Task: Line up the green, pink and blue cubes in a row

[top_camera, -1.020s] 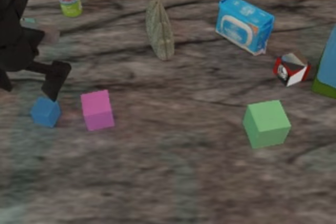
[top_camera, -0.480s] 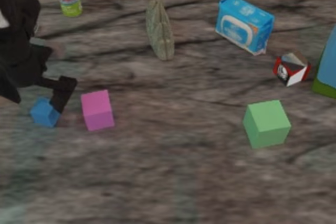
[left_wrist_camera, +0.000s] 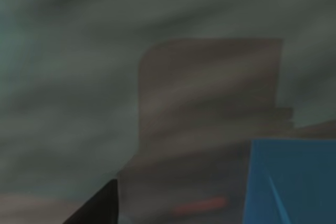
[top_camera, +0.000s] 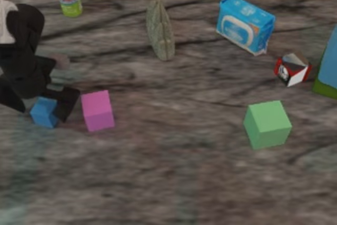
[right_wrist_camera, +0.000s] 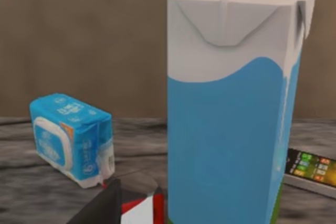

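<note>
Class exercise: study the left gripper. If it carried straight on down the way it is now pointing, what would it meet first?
Most likely the small matte blue cube. The left gripper straddles it in the top view, one dark finger between it and the magenta-pink cube. Below lies the marbled table. Depth is unclear.

Left arm (top_camera: pixel 21 61): matte black, bulky rounded housings, with a white section at its upper end by the table's left edge. Left gripper (top_camera: pixel 52 110): black, flat blocky fingers (top_camera: pixel 67 104). In the wrist views only a dark, wedge-shaped fingertip shows. No cables, screws or markings discernible.
</note>
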`<action>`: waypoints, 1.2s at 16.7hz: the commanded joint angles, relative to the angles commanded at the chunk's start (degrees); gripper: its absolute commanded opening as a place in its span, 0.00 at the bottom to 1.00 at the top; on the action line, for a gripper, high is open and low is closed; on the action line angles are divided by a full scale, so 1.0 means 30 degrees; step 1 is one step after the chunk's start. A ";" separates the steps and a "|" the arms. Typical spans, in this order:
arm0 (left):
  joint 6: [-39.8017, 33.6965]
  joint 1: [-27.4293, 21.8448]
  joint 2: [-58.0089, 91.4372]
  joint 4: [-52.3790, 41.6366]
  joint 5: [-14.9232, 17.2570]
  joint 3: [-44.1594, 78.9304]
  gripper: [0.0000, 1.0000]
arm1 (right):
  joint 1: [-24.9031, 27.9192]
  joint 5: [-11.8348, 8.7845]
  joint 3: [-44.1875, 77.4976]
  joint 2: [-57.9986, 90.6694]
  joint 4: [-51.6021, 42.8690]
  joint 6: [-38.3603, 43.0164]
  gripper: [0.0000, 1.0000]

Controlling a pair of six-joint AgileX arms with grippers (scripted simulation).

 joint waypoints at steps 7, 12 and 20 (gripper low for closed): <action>0.0000 0.0000 0.0000 0.0000 0.0000 0.0000 0.47 | 0.0000 0.0000 0.0000 0.0000 0.0000 0.0000 1.00; 0.0000 0.0000 0.0000 0.0000 0.0000 0.0000 0.10 | 0.0000 0.0000 0.0000 0.0000 0.0000 0.0000 1.00; 0.0000 0.0000 0.0000 0.0000 0.0000 0.0000 0.00 | 0.0000 0.0000 0.0000 0.0000 0.0000 0.0000 1.00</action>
